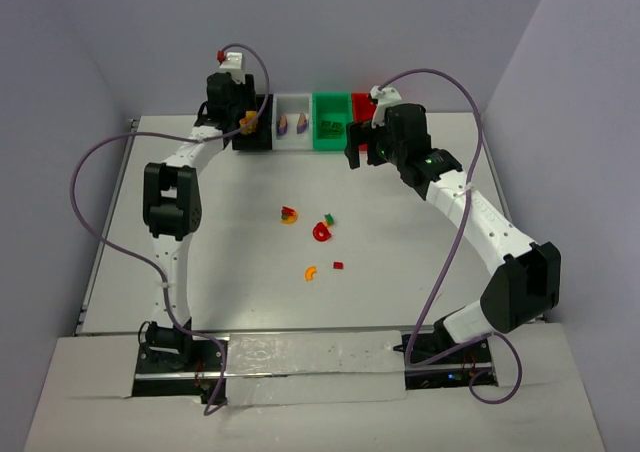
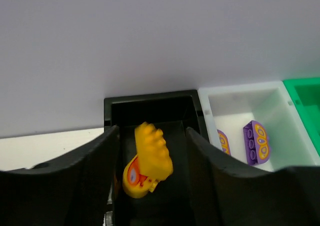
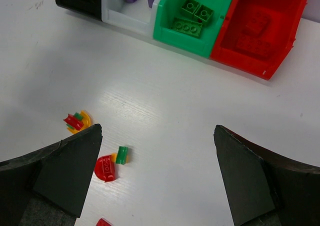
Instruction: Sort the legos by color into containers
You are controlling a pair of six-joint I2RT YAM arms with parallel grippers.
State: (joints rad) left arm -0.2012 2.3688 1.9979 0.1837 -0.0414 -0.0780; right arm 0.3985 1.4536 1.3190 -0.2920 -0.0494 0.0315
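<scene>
My left gripper (image 2: 152, 132) hangs open over the black bin (image 2: 150, 97). A blurred orange-yellow lego stack (image 2: 148, 160) sits loose between its fingers (image 2: 75, 186), clear of the right one. The white bin (image 2: 240, 89) holds two purple legos (image 2: 256, 142). My right gripper (image 3: 157, 130) is open and empty above the table, near the green bin (image 3: 182, 42) with green bricks (image 3: 192, 16) and the red bin (image 3: 265, 68) with red bricks (image 3: 252, 33). From above, the left gripper (image 1: 245, 93) is at the black bin (image 1: 262, 140) and the right gripper (image 1: 353, 156) is in front of the red bin (image 1: 360, 100).
Loose legos lie mid-table: a red-green-yellow stack (image 3: 76, 121), a red half-round (image 3: 106, 168) with a green piece (image 3: 121, 155), a curved orange piece (image 1: 310, 272) and a small red brick (image 1: 338, 265). The four bins stand in a row against the back wall.
</scene>
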